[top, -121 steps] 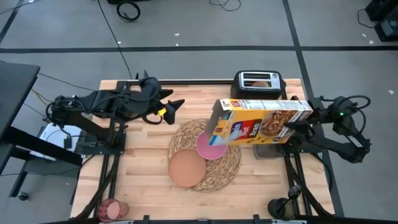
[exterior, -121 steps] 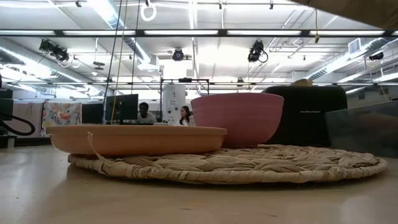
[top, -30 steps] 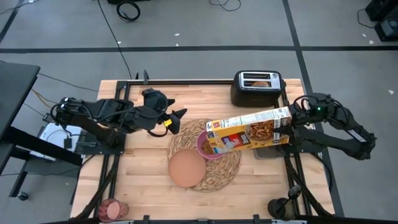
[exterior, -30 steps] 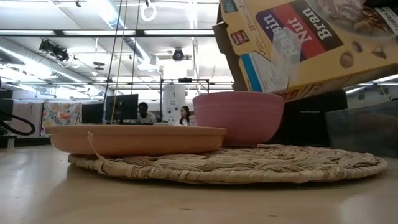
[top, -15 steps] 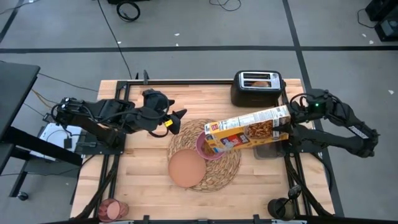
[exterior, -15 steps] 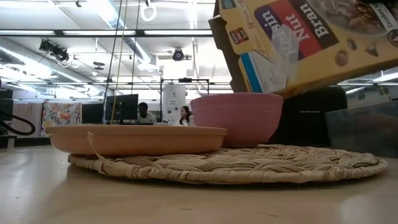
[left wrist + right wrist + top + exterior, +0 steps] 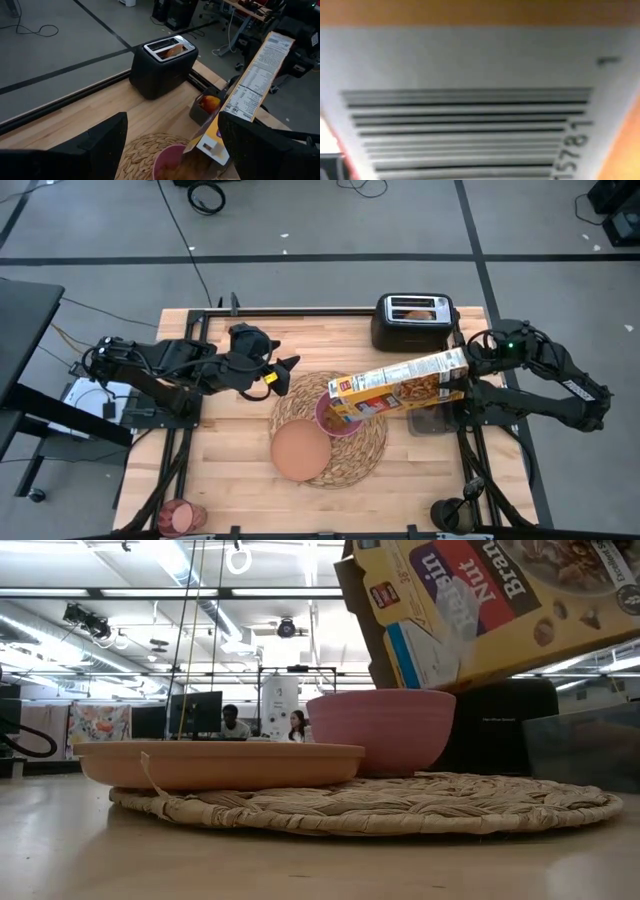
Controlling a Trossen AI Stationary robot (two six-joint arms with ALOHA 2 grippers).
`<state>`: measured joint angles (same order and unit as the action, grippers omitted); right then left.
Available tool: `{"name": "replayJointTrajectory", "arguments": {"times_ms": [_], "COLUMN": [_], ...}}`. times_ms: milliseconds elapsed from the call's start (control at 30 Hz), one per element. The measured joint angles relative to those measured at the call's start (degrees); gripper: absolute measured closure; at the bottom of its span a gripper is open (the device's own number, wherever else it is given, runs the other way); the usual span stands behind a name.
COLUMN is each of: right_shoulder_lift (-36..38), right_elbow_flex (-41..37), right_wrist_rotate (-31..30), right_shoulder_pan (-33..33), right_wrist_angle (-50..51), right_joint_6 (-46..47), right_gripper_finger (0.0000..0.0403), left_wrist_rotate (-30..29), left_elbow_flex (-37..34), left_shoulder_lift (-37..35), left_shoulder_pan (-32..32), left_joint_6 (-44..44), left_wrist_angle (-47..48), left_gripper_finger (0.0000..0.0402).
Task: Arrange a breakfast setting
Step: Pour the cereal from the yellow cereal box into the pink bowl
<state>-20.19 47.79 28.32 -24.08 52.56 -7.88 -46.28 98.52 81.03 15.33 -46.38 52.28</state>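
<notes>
One cereal box (image 7: 400, 385) tilts over pink bowl (image 7: 335, 418), toaster (image 7: 413, 321) behind.

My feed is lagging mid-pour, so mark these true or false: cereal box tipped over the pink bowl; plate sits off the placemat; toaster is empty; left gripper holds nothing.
1. The cereal box is tipped with its open end over the small pink bowl. True.
2. The tan-brown plate sits off the placemat. False: it rests on it.
3. The toaster is empty. False: a toast slice is in a slot.
4. The left gripper holds nothing. True.
</notes>
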Motion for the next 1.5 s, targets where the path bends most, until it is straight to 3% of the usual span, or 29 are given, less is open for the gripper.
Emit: {"name": "replayJointTrajectory", "arguments": {"times_ms": [1500], "right_shoulder_lift": [0.0], "right_elbow_flex": [3.3], "right_wrist_rotate": [0.5], "right_shoulder_pan": [0.0], "right_wrist_angle": [2.0], "right_joint_6": [-0.1], "right_gripper_finger": [0.0161], "left_wrist_rotate": [0.0], "left_elbow_flex": [0.0], "left_shoulder_lift": [0.0], "left_shoulder_pan": [0.4], "left_joint_6": [-1.5], "left_wrist_angle": [0.0], "left_gripper_finger": [0.0086]}}
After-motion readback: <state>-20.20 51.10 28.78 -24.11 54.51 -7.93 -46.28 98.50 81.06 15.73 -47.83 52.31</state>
